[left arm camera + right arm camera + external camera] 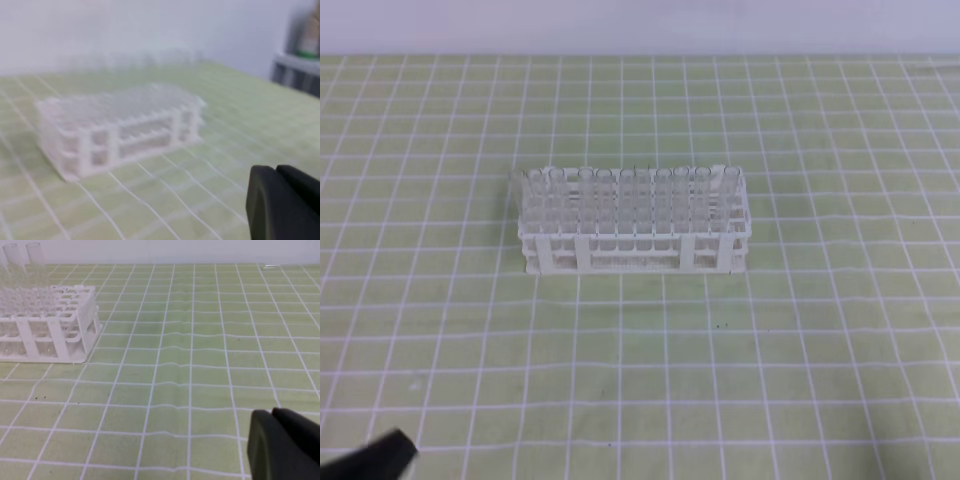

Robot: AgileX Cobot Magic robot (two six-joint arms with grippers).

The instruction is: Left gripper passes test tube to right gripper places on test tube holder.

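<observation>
Clear glass test tubes point(620, 205) stand in white lattice holder point(635, 255); nothing picked. Both pincers' state you cannot tell; take left pincer point(282, 205) in first.

Very little of the robot shows. In the exterior high view only a dark, matte black rounded tip of the left gripper point(382, 452) appears, with a paler grey blurred edge beside it. In the left wrist view the same gripper is a smooth black plastic block with rounded corners, split by one narrow seam between two fingers point(265, 202). The right gripper point(275, 415) looks alike: matte black, rounded, one thin seam. No cables, screws or markings are visible.
</observation>
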